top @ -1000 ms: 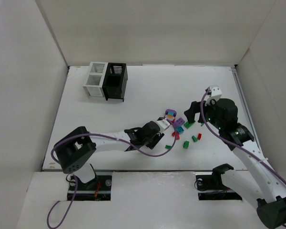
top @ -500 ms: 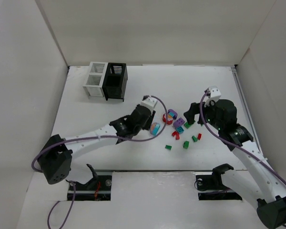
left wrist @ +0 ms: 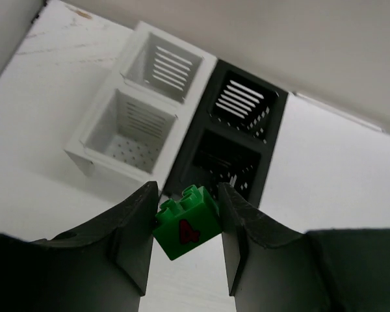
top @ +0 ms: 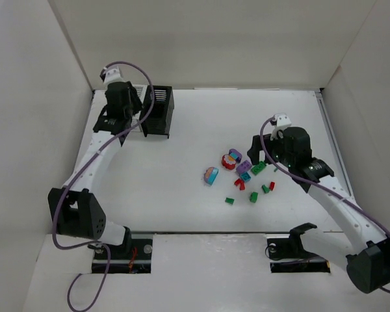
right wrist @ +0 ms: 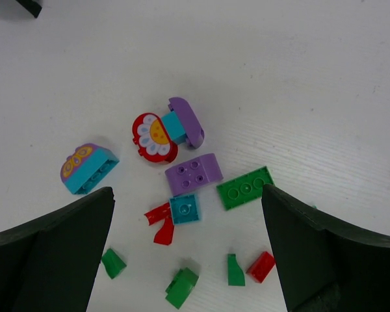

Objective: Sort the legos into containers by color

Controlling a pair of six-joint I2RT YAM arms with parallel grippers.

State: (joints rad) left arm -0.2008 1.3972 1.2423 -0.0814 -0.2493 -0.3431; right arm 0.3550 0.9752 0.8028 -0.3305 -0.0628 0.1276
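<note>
My left gripper (left wrist: 186, 192) is shut on a green lego (left wrist: 186, 224) marked with a red 4. It hangs over the near edge of the containers, between the white box (left wrist: 127, 133) and the black box (left wrist: 237, 140). In the top view that arm (top: 120, 104) covers most of the white box beside the black one (top: 159, 110). My right gripper (right wrist: 187, 192) stands open above the loose legos: a purple brick (right wrist: 193, 173), a green plate (right wrist: 245, 188), a small teal brick (right wrist: 184, 209), red bits (right wrist: 161, 221) and a red flower piece (right wrist: 155, 138).
A teal brick with a purple top (top: 210, 175) lies left of the pile. Small green pieces (right wrist: 182, 287) and a red one (right wrist: 260, 266) lie nearest me. White walls (top: 45, 97) close in the table on the left, back and right.
My left arm has swung from the pile to the back left, carrying the green lego over the containers. The teal brick ended up left of the pile. The right gripper shifted slightly left.
</note>
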